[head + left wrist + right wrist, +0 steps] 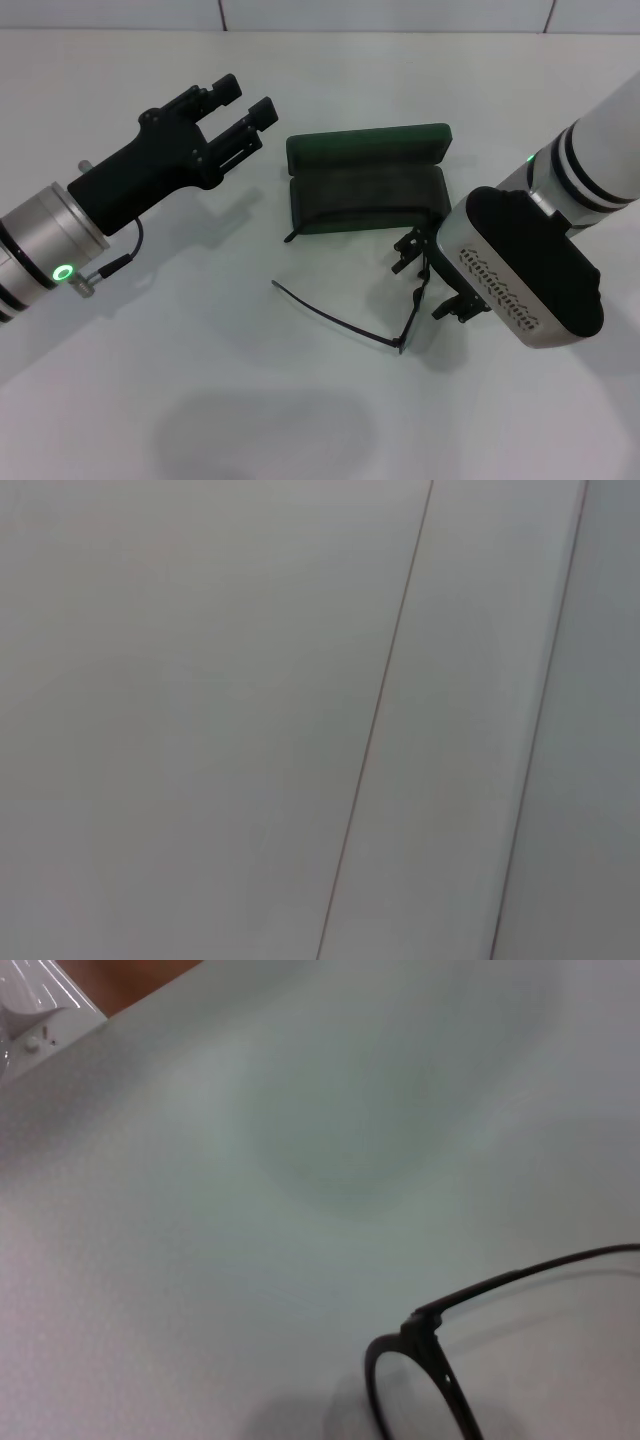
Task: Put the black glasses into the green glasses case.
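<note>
The green glasses case (366, 180) lies open at the middle of the table, lid tipped back and dark lining up. Just in front of it are the black glasses (408, 320), one slim temple arm (330, 318) stretching toward my left. My right gripper (430, 278) is down over the front frame of the glasses, at the case's near right corner. The right wrist view shows one lens rim and a temple arm of the glasses (430, 1355) close up, with a faint shadow under them. My left gripper (240, 105) hovers open and empty, left of the case.
White tabletop (200, 400) all around. The right wrist view shows the table's edge with a white fitting (35, 1010) beyond it. The left wrist view shows only a plain grey surface with thin seams (375, 720).
</note>
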Available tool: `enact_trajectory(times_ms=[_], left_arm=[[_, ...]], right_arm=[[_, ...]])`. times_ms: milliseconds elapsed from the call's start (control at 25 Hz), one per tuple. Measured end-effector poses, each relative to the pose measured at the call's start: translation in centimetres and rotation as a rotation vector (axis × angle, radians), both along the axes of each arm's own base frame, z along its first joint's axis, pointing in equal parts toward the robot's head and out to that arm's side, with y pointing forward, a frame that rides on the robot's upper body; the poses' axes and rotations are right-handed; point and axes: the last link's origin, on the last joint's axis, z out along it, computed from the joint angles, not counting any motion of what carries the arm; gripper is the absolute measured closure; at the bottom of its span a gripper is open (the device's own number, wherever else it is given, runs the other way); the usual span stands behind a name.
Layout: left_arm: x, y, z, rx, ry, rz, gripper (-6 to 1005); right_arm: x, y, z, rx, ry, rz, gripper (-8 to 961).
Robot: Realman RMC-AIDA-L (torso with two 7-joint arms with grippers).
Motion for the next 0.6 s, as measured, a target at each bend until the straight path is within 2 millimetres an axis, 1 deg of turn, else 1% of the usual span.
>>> enact_trajectory(times_ms=[280,520,600], left_arm=[[0.04,0.04,0.00,0.000,0.000,-0.002,381],[0.07,0.03,-0.02,-0.003,-0.004,0.000,381],[0.06,-0.04,-0.01,-0.004,-0.006,-0.001,381]], right_arm=[[-0.08,0.24,0.00,0.013,0.010,0.002,463],[0.13,0.21,0.05,0.013,0.008,-0.012,675],[0.13,0.08,0.27,0.011,0.014,-0.019,732]])
